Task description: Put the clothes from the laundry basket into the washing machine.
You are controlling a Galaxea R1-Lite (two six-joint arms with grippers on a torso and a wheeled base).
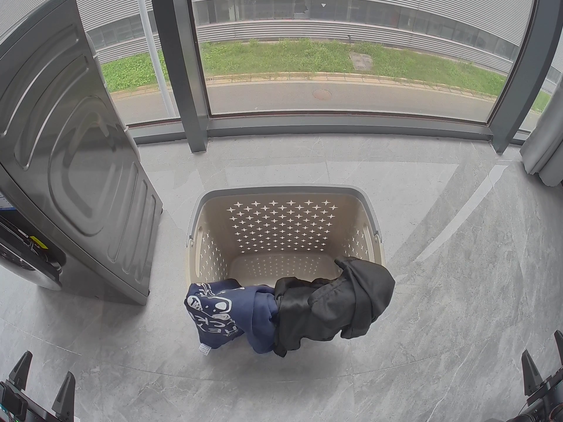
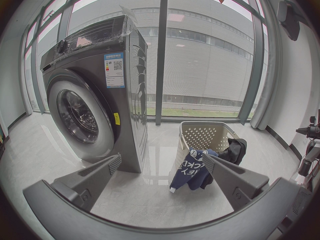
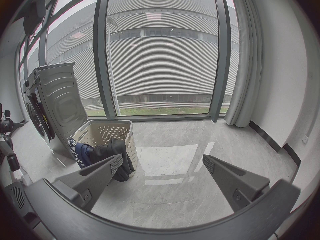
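both garments are draped over the near rim of the laundry basket (image 1: 281,190), which stands on the floor (image 1: 446,253) just beside the washing machine (image 1: 76,159). the blue garment (image 1: 229,317) is hung at the near left corner and the black garment (image 1: 334,303) at the near right corner, the two touching. each is stretched along the rim, so its long axis is judged to run left to right, with the loose ends pointed down outside the basket. the basket's mouth is turned upward.

the left gripper (image 2: 160,160) and the right gripper (image 3: 161,159) are held low, well apart from the basket, with the fingers spread and nothing between them.

no pick is in hand yet. a garment is best pinched at the bunched fold on the rim and lifted clear before it is carried. the machine's round door appears shut in the left wrist view and may need to be opened first.
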